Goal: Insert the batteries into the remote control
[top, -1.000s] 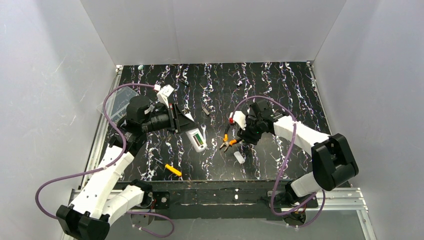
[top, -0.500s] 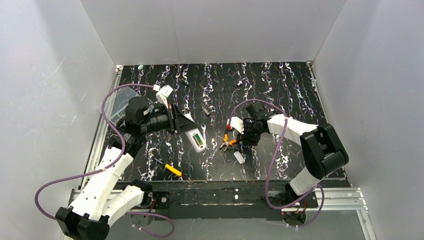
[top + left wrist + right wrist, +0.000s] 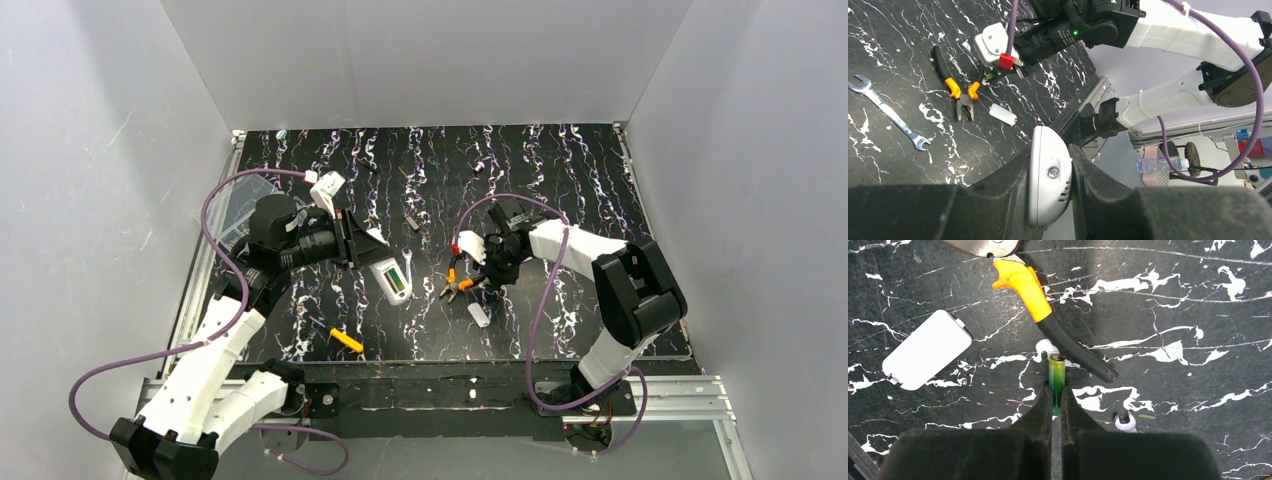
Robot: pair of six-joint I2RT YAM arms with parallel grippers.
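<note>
The right arm's elbow has swung in toward the centre. Its right fingers [image 3: 1047,399], nearly closed, pinch a green battery [image 3: 1056,371] over the desk [image 3: 1173,300], just beside the pliers [image 3: 1048,315]. The left fingers [image 3: 1020,172] clamp the white remote control [image 3: 1048,175], left of the pliers.

Both arms are showing white plastic shells between black joint housings: left arm [image 3: 215,350], right arm [image 3: 580,245]. A purple cable [image 3: 1012,22] is running along each one. The right wrist is carrying a white camera box [image 3: 990,42] with a red plug [image 3: 1006,61]. A green light [image 3: 1076,33] is glowing on the black housing. The right gripper [image 3: 1055,387] fingers [image 3: 1042,407] are looking matte black and tapering.
</note>
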